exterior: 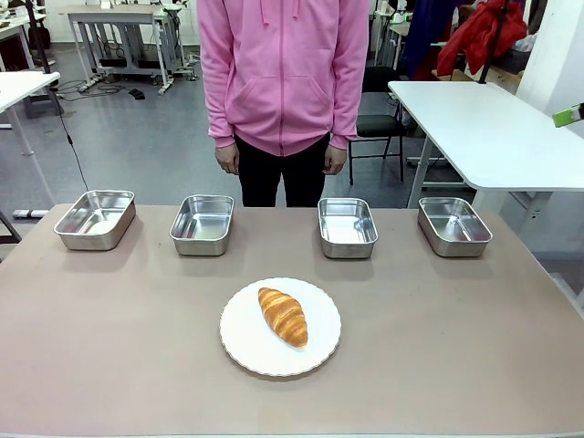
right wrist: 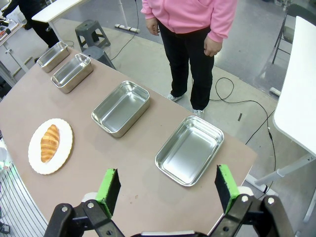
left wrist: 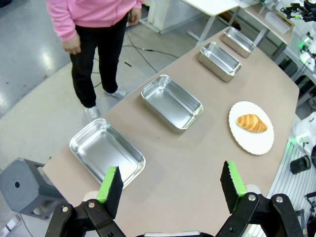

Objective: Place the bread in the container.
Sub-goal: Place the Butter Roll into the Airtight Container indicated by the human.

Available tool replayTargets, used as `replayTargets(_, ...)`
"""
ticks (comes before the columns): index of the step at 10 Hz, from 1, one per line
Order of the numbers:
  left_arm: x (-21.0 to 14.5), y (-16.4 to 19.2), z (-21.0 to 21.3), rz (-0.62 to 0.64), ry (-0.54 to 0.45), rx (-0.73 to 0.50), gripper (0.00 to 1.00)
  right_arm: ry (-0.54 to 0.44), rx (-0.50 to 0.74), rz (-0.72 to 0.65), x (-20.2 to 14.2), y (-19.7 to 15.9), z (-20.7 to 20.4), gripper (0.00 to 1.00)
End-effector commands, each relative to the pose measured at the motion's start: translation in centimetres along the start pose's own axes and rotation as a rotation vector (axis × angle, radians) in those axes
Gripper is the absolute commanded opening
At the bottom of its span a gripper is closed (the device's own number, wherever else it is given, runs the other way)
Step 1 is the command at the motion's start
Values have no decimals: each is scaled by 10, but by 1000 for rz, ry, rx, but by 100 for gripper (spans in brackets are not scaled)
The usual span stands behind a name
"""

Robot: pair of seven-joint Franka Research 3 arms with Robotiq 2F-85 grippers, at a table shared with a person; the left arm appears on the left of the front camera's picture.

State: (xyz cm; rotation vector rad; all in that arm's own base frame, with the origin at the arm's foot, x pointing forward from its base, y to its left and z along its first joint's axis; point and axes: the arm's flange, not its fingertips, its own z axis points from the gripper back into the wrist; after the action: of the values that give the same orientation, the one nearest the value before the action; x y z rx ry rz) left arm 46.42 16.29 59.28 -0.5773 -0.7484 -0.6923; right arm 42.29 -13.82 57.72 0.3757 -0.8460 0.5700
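Front: bread lies on white plate, four steel containers in a row beyond.
Left wrist: left gripper wide open, empty; bread ahead, right of jaws.
Right wrist: right gripper wide open, empty; bread ahead-left.

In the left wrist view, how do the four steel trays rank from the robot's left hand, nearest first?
1. First tray, just beyond the left hand.
2. Second tray, along the person's edge.
3. Third tray, farther along.
4. Fourth tray, far end.

Shiny steel trays, glossy croissant — matt table.
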Motion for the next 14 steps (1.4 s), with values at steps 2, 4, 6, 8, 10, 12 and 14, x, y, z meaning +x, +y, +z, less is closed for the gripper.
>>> replayTargets(2,1,-1,0,0,-7,-4,100,-21,10,19,1,-2,-1,100)
replayTargets(4,1,-1,0,0,-7,-4,100,-21,10,19,1,-2,-1,100)
replayTargets(6,1,-1,0,0,-7,-4,100,-21,10,19,1,-2,-1,100)
replayTargets(8,1,-1,0,0,-7,-4,100,-21,10,19,1,-2,-1,100)
replayTargets(10,1,-1,0,0,-7,-4,100,-21,10,19,1,-2,-1,100)
replayTargets(12,1,-1,0,0,-7,-4,100,-21,10,19,1,-2,-1,100)
replayTargets(14,1,-1,0,0,-7,-4,100,-21,10,19,1,-2,-1,100)
